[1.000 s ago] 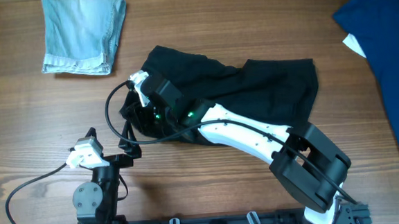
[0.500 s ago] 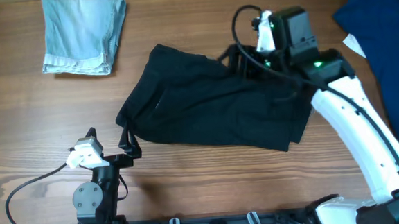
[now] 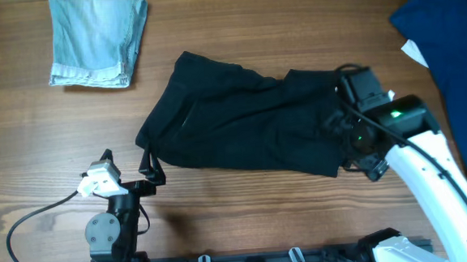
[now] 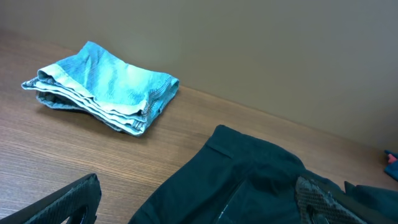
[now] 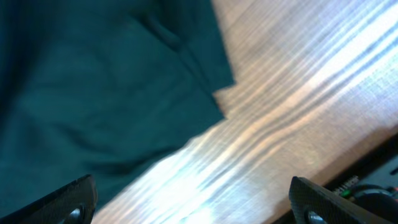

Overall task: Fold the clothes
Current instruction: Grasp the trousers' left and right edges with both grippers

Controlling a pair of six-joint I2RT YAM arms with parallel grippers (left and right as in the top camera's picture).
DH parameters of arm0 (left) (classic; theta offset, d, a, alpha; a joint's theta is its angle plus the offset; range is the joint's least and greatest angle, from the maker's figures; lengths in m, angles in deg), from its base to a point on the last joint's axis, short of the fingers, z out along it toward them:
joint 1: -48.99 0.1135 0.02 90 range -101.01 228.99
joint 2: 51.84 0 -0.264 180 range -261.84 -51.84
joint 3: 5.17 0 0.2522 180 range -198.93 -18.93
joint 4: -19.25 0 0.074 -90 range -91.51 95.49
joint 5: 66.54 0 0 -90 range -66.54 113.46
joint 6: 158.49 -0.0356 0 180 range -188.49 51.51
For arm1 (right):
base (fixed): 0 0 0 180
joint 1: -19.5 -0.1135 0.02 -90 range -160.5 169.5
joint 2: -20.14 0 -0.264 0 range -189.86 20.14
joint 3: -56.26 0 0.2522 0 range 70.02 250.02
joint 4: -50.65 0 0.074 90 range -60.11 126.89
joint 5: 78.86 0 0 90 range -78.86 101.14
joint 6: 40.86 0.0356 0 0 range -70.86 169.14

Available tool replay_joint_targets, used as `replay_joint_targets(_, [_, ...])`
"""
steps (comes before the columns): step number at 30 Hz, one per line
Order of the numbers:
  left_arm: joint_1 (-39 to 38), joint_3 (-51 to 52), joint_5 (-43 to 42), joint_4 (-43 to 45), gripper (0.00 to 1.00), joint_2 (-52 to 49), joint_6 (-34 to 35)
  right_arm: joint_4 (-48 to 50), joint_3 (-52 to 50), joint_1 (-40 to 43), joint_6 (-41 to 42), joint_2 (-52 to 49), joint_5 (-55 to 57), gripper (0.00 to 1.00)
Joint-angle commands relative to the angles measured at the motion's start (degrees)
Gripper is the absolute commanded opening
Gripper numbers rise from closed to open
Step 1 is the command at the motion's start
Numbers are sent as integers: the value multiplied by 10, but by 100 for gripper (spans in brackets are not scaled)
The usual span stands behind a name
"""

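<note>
- Seen from overhead, the black garment (image 3: 249, 122) lies spread and rumpled across the middle of the wooden surface (image 3: 39, 143), not folded.
- Folded pale-blue denim piece (image 3: 98, 42) sits at the far left of the surface, well apart from the black garment. Dark blue cloth (image 3: 457, 68) covers the right edge.
- My right arm (image 3: 418, 160) reaches over the black garment's right end. My left arm (image 3: 112, 211) stands near the front edge, with its tip just beside the garment's near-left corner; I cannot tell if it touches.
- Left wrist view: left jaws spread wide, one of the fingertips (image 4: 68, 199) low in each bottom corner, nothing between them. Black garment (image 4: 261, 180) lies ahead and to the right, denim piece (image 4: 99, 84) ahead and to the left, bare wood between the two.
- Right wrist view: right jaws spread wide too, holding nothing. Black garment (image 5: 93, 81) fills the left and top of the frame, its edge running down across it. Bare surface (image 5: 280, 112) with glare streaks takes the right.
</note>
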Motion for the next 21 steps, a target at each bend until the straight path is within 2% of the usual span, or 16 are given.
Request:
replay_joint_targets(1, [3,4,-3,1,100,3,-14,68,-89,2,17,-3,-41,100])
replay_joint_targets(4, [3,4,-3,1,100,3,-14,141,-155,1,15,-3,-100,100])
replay_joint_targets(6, [3,4,-16,1,100,3,-7,156,-184,1,15,-4,-99,100])
replay_joint_targets(7, [3,4,-50,1,100,3,-3,161,-193,1,15,-4,-99,100])
replay_joint_targets(8, [1,4,-100,6,100,3,41,171,-202,1,15,-4,-99,100])
replay_joint_targets(10, [-9,4,-291,28,100,3,203,188,-209,1,15,-6,-99,100])
replay_joint_targets(12, [-10,4,-371,20,100,-2,219,194,-209,1,15,-7,-99,100])
replay_joint_targets(17, [-10,-8,-366,40,99,-4,212,204,-209,1,14,-7,-99,100])
replay_joint_targets(19, [-10,-52,-322,-6,100,-25,211,210,-209,1,14,-7,-99,100])
replay_joint_targets(21, [-10,-116,-306,-54,100,-84,154,216,-209,1,14,-7,-99,100])
